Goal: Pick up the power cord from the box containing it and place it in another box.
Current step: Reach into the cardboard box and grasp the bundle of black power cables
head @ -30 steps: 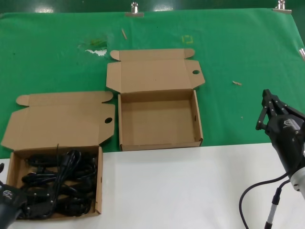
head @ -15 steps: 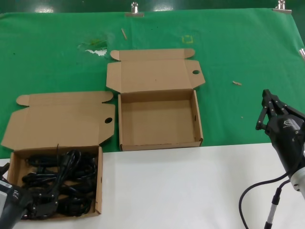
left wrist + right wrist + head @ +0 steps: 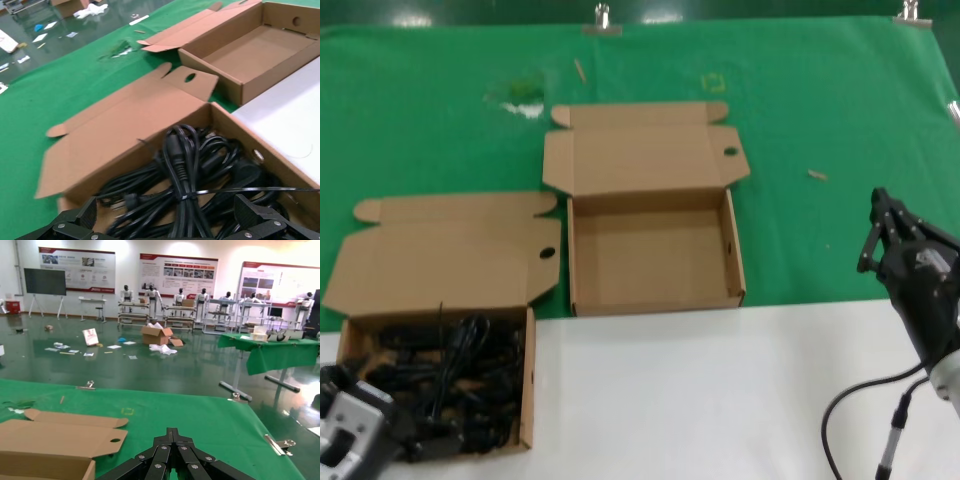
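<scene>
Presently the left gripper [image 3: 167, 225] hangs at the near-left corner of the box containing it [image 3: 528, 385], fingers [image 3: 255, 215] spread wide on either side of the power cord [image 3: 182, 170] and not closed on it. That cord lies bundled among several alike inside. Another box [image 3: 655, 255], lid flap back, sits further back to the right. Right gripper [image 3: 170, 440] idles at the right table edge, fingers pressed together.

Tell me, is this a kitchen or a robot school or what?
Probably a robot lab or showroom. The right wrist view shows a row of humanoid robots by the far wall, big wall posters, and tables draped in green cloth like this one.
</scene>
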